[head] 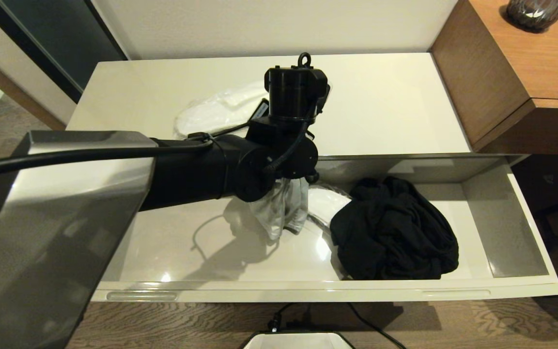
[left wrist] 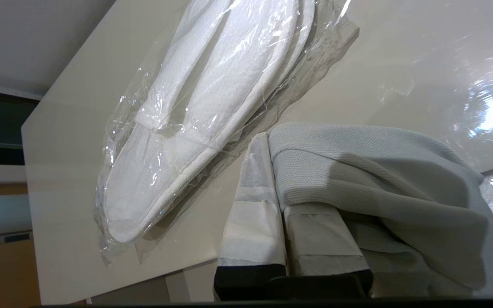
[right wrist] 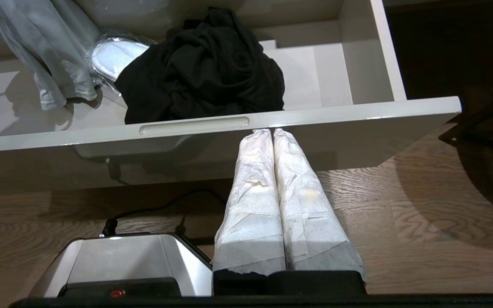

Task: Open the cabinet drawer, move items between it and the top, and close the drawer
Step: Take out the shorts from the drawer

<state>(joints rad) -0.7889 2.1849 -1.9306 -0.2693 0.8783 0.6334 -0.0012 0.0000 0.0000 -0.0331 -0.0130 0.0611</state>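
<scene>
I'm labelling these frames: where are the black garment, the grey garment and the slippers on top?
black garment (head: 395,232), head view, middle of the heap
grey garment (left wrist: 379,171), left wrist view, ribbed fold
slippers (left wrist: 195,111), left wrist view, middle of the wrapped pair

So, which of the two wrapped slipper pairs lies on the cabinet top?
The fully visible slipper pair beside the left gripper, which holds the grey garment. The other pair lies in the drawer, partly under the black garment.

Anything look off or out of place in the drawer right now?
Nothing damaged. The black garment lies bunched, partly covering a wrapped slipper pair in the open drawer. The left gripper holds the grey garment.
</scene>
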